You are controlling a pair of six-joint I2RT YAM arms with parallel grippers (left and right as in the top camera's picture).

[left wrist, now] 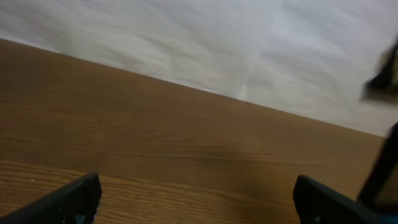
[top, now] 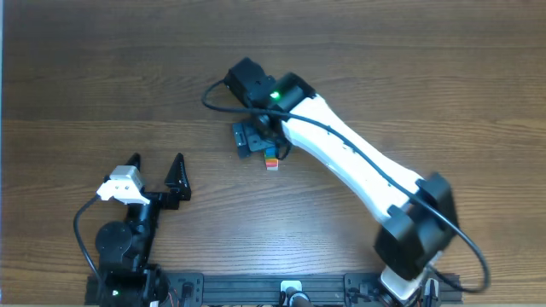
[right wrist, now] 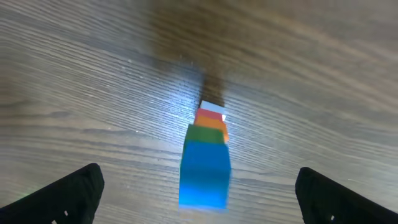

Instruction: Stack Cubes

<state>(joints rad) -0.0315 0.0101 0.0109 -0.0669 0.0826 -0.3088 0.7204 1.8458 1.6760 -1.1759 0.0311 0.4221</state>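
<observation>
1. Brown wooden table [top: 102, 68]; a pale wall [left wrist: 186, 37] stands behind its far edge in the left wrist view.
2. The stack of cubes [top: 271, 159] stands near the middle of the table, just under the right arm's [top: 358, 162] wrist.
3. Order from the top down: blue cube [right wrist: 204, 171], green cube [right wrist: 206, 133], orange cube [right wrist: 211, 122], red cube [right wrist: 208, 114], white cube [right wrist: 212, 107] on the wood.
4. The right gripper [right wrist: 199, 180] hangs over the stack, released, fingers spread wide. The blue cube sits between them with a gap on each side, so nothing is held.
5. The left gripper [top: 155, 166] is down by the left arm's base, fingers apart and empty, well apart from the stack.
</observation>
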